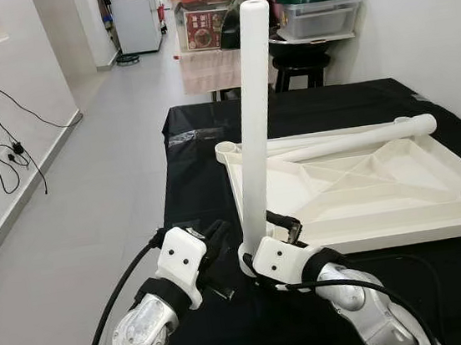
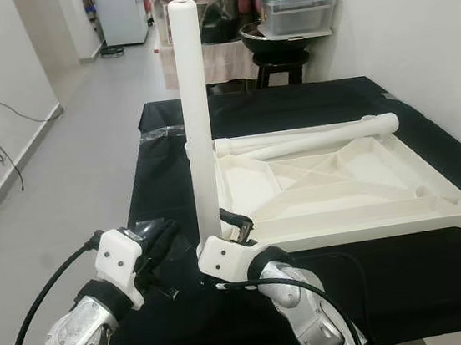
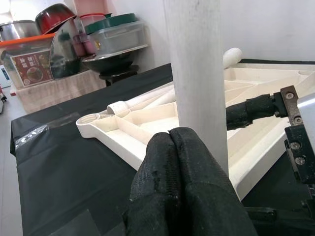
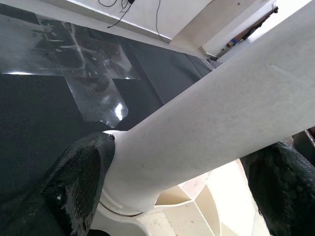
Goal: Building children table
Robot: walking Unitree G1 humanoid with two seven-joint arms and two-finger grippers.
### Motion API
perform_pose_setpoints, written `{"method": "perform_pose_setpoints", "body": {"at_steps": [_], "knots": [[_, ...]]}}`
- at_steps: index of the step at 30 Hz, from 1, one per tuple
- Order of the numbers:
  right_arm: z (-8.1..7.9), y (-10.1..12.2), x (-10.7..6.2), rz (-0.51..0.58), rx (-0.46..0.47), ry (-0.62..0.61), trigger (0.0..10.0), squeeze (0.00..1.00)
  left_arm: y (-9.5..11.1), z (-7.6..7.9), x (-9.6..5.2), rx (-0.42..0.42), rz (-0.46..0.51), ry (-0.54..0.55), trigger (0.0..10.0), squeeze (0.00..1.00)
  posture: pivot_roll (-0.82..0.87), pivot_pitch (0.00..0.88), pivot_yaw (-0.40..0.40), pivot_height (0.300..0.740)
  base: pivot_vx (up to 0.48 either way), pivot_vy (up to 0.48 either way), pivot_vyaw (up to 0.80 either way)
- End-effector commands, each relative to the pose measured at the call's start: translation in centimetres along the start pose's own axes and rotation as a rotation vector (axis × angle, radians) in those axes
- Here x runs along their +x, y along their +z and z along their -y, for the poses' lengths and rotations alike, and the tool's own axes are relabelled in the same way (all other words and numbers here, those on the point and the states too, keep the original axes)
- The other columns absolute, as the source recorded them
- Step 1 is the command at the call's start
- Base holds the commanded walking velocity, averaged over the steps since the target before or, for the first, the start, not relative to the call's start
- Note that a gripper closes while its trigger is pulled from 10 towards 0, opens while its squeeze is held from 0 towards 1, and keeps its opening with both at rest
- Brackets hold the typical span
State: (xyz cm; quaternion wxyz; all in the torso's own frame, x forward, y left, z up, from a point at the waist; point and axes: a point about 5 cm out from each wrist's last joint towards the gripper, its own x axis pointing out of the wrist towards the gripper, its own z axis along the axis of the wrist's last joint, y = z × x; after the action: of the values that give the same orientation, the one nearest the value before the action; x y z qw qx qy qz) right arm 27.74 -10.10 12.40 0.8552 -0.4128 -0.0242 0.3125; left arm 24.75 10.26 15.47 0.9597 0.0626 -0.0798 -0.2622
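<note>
I'm pinching the upright table leg in my right gripper at the upturned tabletop's near corner socket — left gripper pressed together beside it — and it's seemingly half-seated, so tilting could jam it.

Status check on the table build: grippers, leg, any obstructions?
Right gripper shut on upright white plastic table leg at near corner socket of upside-down white tabletop. Left gripper shut, beside it. Second white leg lies across tabletop.
</note>
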Motion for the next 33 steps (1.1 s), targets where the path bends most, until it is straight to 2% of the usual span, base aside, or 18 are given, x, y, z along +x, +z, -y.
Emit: {"method": "perform_pose_setpoints", "body": {"at_steps": [1, 33], "knots": [[-1.15, -0.28, 0.26, -0.009, 0.011, 0.059, 10.0, 0.00, -0.24, 0.23, 0.32, 0.002, -0.003, -0.006, 10.0, 0.00, -0.02, 0.000, -0.041, 0.740, 0.000, 0.000, 0.00], [-1.20, -0.60, 0.27, -0.011, 0.019, 0.065, 10.0, 0.00, -0.21, 0.52, 0.77, 0.019, 0.004, -0.011, 10.0, 0.00, 0.02, 0.000, -0.042, 0.740, 0.000, 0.000, 0.00]]}}
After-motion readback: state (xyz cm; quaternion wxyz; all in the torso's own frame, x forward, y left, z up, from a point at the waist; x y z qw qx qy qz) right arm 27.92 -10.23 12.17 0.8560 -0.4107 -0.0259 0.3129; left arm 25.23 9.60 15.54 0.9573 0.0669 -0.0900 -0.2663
